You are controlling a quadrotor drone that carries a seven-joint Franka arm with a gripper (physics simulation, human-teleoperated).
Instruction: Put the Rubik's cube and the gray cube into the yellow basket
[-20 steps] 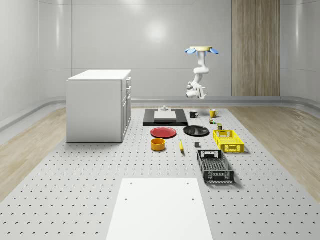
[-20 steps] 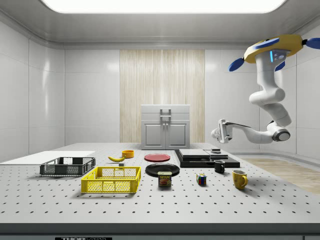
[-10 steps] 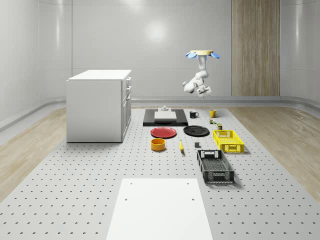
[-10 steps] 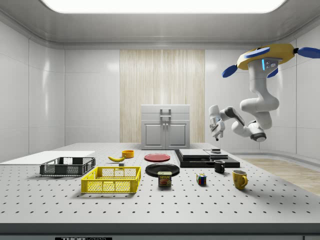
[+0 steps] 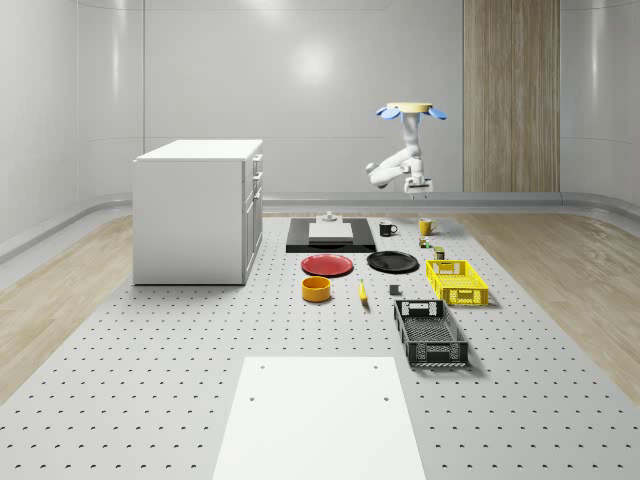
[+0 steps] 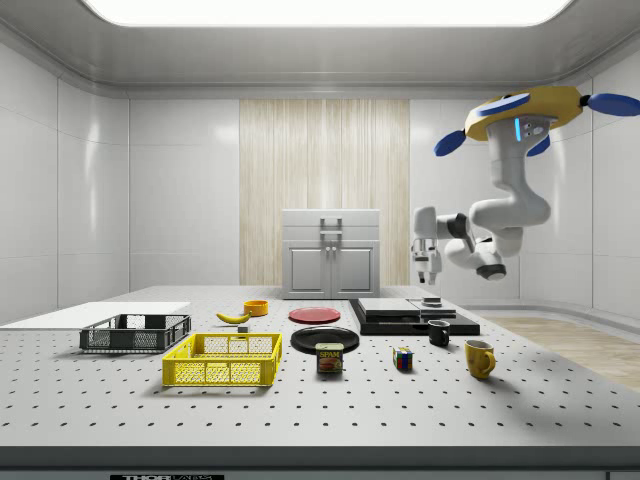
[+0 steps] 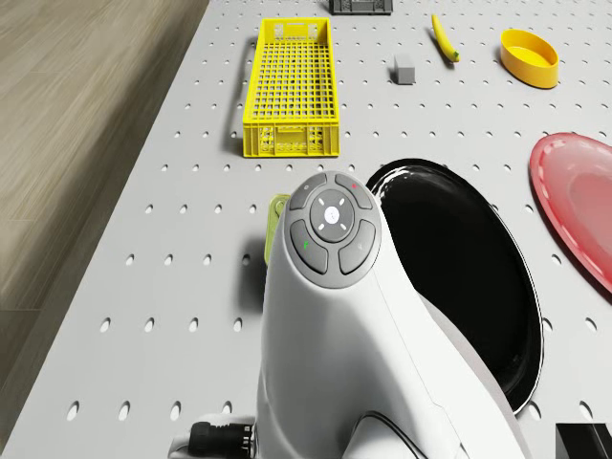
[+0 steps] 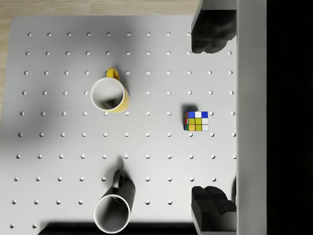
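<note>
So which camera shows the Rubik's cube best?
The wrist view: the Rubik's cube is seen from above, its colours plain. In the side view it is a small cube between the can and yellow mug; in the whole-scene view, a speck.

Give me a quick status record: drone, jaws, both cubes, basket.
drone: hovers above the table's far end, near the mugs
gripper: open, empty, pointing down high above the Rubik's cube
Rubik's cube: on the table, beside the yellow mug
gray cube: on the table, beside the basket
yellow basket: empty
</note>
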